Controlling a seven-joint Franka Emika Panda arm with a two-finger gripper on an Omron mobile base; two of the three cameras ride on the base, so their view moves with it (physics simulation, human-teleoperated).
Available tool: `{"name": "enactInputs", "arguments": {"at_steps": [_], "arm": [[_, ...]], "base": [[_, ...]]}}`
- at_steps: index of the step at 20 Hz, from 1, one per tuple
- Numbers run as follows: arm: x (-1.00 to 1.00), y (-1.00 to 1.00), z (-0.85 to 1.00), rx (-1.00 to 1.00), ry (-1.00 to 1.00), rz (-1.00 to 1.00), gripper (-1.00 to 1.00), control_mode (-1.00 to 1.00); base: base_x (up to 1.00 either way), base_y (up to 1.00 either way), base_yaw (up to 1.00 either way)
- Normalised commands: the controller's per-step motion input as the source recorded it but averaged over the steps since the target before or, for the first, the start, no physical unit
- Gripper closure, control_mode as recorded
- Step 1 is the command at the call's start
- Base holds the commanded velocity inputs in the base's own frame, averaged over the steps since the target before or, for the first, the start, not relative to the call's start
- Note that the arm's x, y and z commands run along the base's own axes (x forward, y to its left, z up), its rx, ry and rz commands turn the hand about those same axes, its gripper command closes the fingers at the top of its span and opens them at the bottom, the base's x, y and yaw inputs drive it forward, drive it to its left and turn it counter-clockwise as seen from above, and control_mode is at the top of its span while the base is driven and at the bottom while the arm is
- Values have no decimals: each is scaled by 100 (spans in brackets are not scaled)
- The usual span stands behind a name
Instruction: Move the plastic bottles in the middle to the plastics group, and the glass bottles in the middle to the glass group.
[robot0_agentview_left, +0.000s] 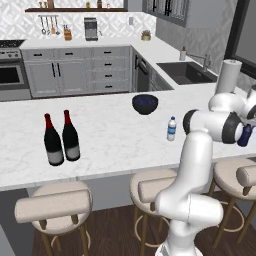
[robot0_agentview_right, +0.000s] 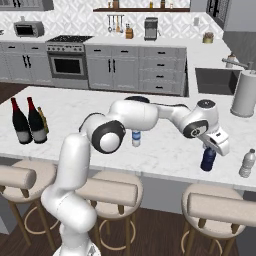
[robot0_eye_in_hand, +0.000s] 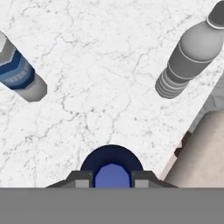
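The stools (robot0_agentview_left: 54, 206) stood nearest, tucked under the near edge of the marble counter (robot0_agentview_left: 110, 140). Above them the arm reached out to the right, and its gripper (robot0_eye_in_hand: 112, 180) sat closed on the neck of the dark blue bottle (robot0_agentview_right: 208, 159), which stood upright near the counter's near edge at the right. From the hand camera the bottle's blue cap showed between the two fingertips (robot0_eye_in_hand: 81, 180), both pressed against it.

Just right of the blue bottle stood a pale bottle (robot0_agentview_right: 247, 163), upright and apart from it, close to the counter's near right edge. A water bottle (robot0_agentview_left: 171, 128) with a blue label band stood upright towards the middle of the counter, left of the gripper and well apart from the held bottle.

At the far left of the counter two wine bottles (robot0_agentview_left: 62, 139) with red foil necks stood side by side, almost touching. A slim amber bottle (robot0_agentview_right: 43, 120) stood just beside them, partly hidden behind the right-hand one in the right base view. A dark blue bowl (robot0_agentview_left: 145, 103) sat farther back near the counter's far edge, between the wine bottles and the water bottle. A paper towel roll (robot0_agentview_right: 244, 93) stood at the far right, beside the sink (robot0_agentview_left: 186, 72)
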Motion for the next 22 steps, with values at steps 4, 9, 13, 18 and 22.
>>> {"name": "enactInputs", "arguments": {"at_steps": [4,9,13,18,22], "arm": [[6,-33,0,0,0,0,100,-100],[0,-10,0,0,1,0,100,-100],[0,0,0,0,6,0,100,-100],[0,0,0,0,0,0,100,-100],[0,0,0,0,0,0,100,-100]], "base": [[0,0,0],[0,0,0],[0,0,0],[0,0,0],[0,0,0]]}}
